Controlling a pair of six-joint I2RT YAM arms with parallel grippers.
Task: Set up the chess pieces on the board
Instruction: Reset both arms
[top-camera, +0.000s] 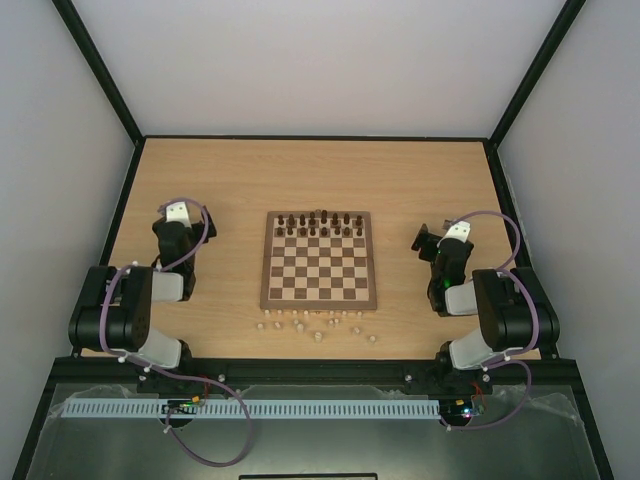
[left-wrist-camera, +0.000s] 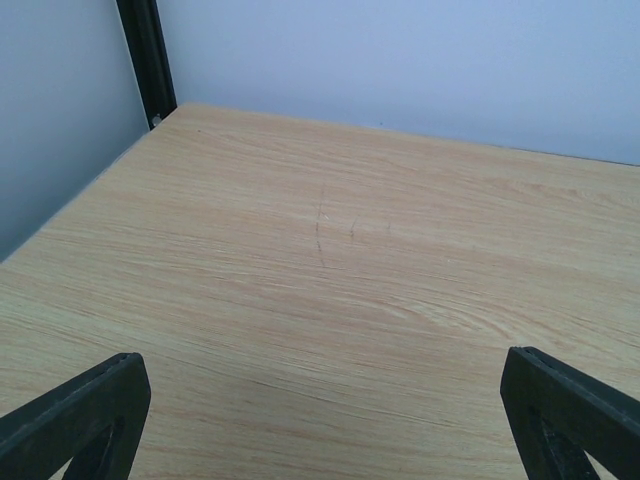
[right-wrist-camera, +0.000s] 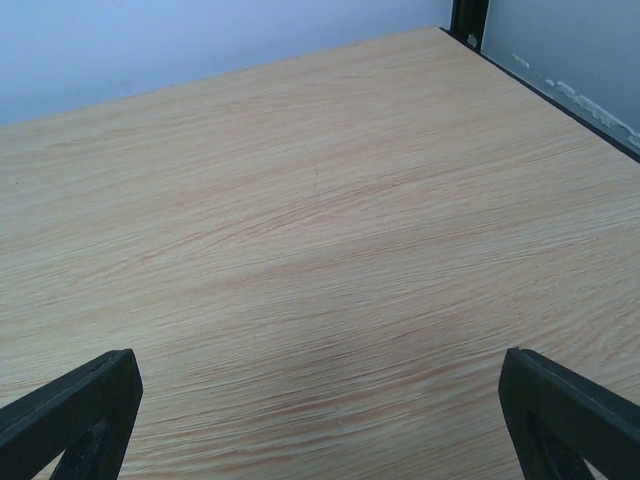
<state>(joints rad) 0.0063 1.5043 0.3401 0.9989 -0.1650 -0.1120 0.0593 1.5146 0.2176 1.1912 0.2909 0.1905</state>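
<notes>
The board (top-camera: 320, 275) lies in the middle of the table in the top view. Several dark brown chess pieces (top-camera: 318, 224) stand in its two far rows, and the other squares are bare. My left gripper (top-camera: 178, 215) hovers left of the board and well apart from it. Its fingers (left-wrist-camera: 90, 410) are spread wide over bare table, so the left gripper (left-wrist-camera: 325, 400) is open and holds nothing. My right gripper (top-camera: 435, 240) is right of the board. It is also open (right-wrist-camera: 320, 400), with only wood grain between its fingers (right-wrist-camera: 560, 410).
Several pale beige pieces (top-camera: 318, 325) lie scattered on the table just in front of the board's near edge. A black frame post (left-wrist-camera: 148, 55) stands at the far left corner, another post (right-wrist-camera: 468, 18) at the far right. Grey walls enclose the table.
</notes>
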